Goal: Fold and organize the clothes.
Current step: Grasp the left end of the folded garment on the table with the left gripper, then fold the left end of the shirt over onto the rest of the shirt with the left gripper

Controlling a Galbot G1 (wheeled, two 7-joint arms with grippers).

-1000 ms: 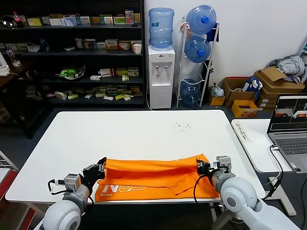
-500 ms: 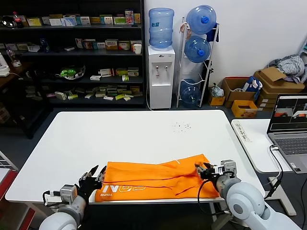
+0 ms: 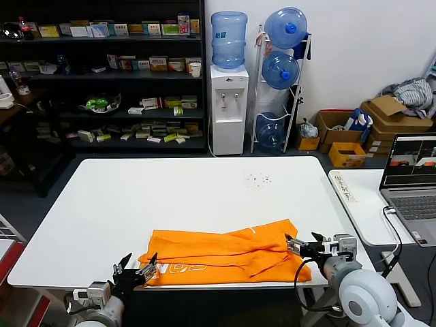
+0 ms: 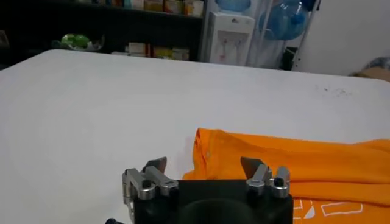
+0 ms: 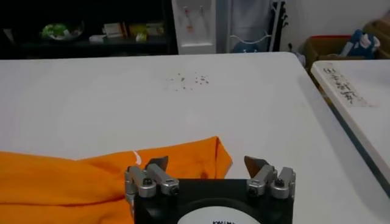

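The bright orange T-shirt (image 3: 225,251) lies folded into a long band across the near part of the white table (image 3: 191,197), white lettering (image 3: 182,268) showing along its front strip. My left gripper (image 3: 139,264) is open and empty just off the shirt's left end, at the table's front edge. My right gripper (image 3: 293,244) is open and empty at the shirt's right end. In the left wrist view the shirt (image 4: 304,161) lies just beyond the open gripper (image 4: 204,165). In the right wrist view the shirt's corner (image 5: 183,159) lies just beyond the open gripper (image 5: 206,163).
A side table with a laptop (image 3: 411,178) stands to the right. Small dark specks (image 3: 257,179) lie on the far right of the table. Shelves (image 3: 102,75), a water dispenser (image 3: 228,102) and cardboard boxes (image 3: 381,116) stand behind.
Both grippers have let go of the shirt's ends, opened and drawn back toward the front edge. The shirt has settled flat as a folded band.
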